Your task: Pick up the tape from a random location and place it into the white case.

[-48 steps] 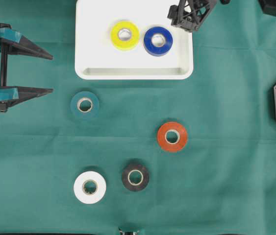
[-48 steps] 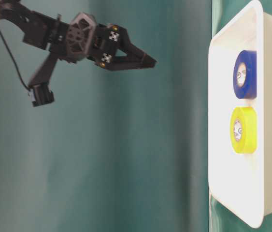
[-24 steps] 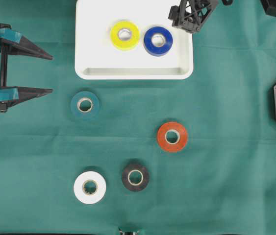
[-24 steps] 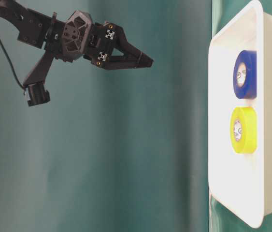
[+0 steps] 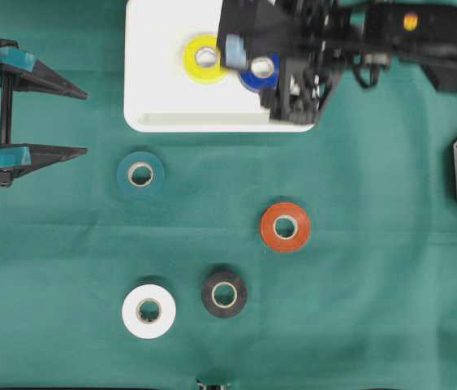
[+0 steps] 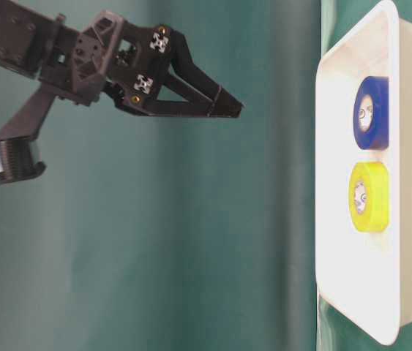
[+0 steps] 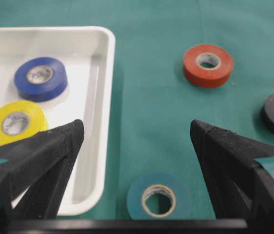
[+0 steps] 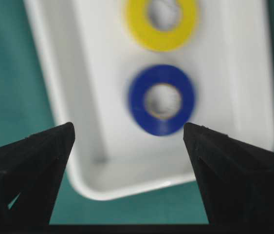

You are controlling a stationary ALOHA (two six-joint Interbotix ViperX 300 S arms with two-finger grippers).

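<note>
right gripper (image 8: 127, 141) hangs open and empty over the white case (image 5: 151, 65); risk: regrabbing the blue roll (image 8: 161, 99) rather than the orange roll (image 5: 285, 227) at 6 o'clock.

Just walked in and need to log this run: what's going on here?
A two-armed robot is sorting tape rolls into the white case. The yellow roll and blue roll already lie inside. The right pincer hangs open above the case, holding nothing. The left pincer sits open and empty at the table's side. The teal roll, orange roll, black roll and white roll lie on the green cloth.
</note>
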